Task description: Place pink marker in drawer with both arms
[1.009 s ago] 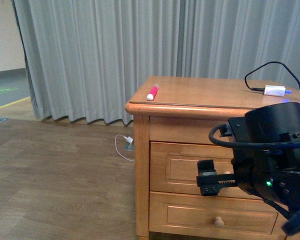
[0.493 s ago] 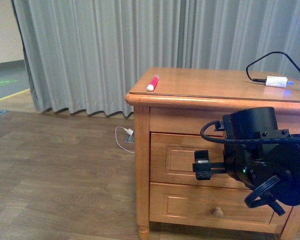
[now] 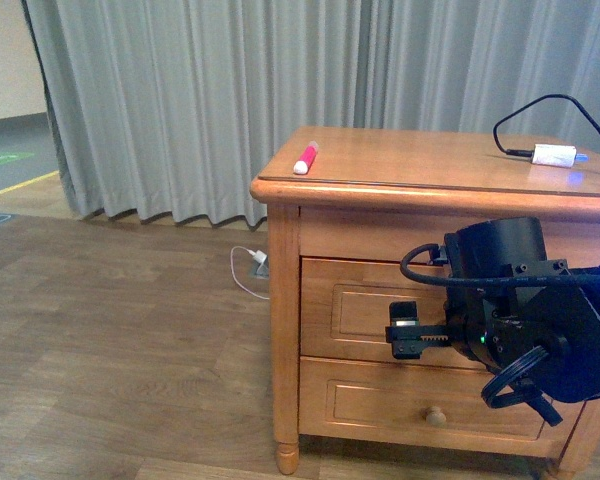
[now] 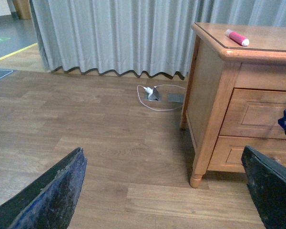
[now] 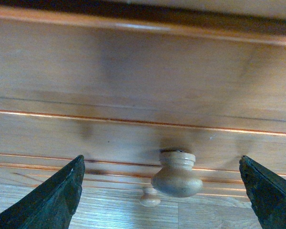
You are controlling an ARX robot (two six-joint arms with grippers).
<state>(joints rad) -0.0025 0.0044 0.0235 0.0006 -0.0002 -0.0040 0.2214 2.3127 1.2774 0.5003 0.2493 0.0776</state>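
Front view is showing little change from half a second ago: the right arm is staying in front of the drawer, where a second ago it was hanging lower and nearer the camera. The whole scene is sitting slightly differently in the frame, and the pink marker is keeping its place at the front left corner of the cabinet top.

The cabinet is showing honey-coloured, glossy wood with a rounded top edge, recessed panel fronts and a turned foot. The marker is appearing as a short bright pink cylinder with a white end pointing toward the front edge. A white adapter with a looping black cable is lying near the back right corner of the top. Grey pleated curtains are hanging behind, over brown wood-plank flooring. The lower drawer is carrying its own round knob.

Right wrist view is showing the right gripper spread wide, its flat black fingers flanking the upper drawer's pale mushroom-shaped knob without touching it and holding nothing. The drawer front is looking shut.

Left wrist view is showing the left gripper likewise spread wide and holding nothing, hovering above the floor, well apart from the cabinet, with the marker visible on the top.
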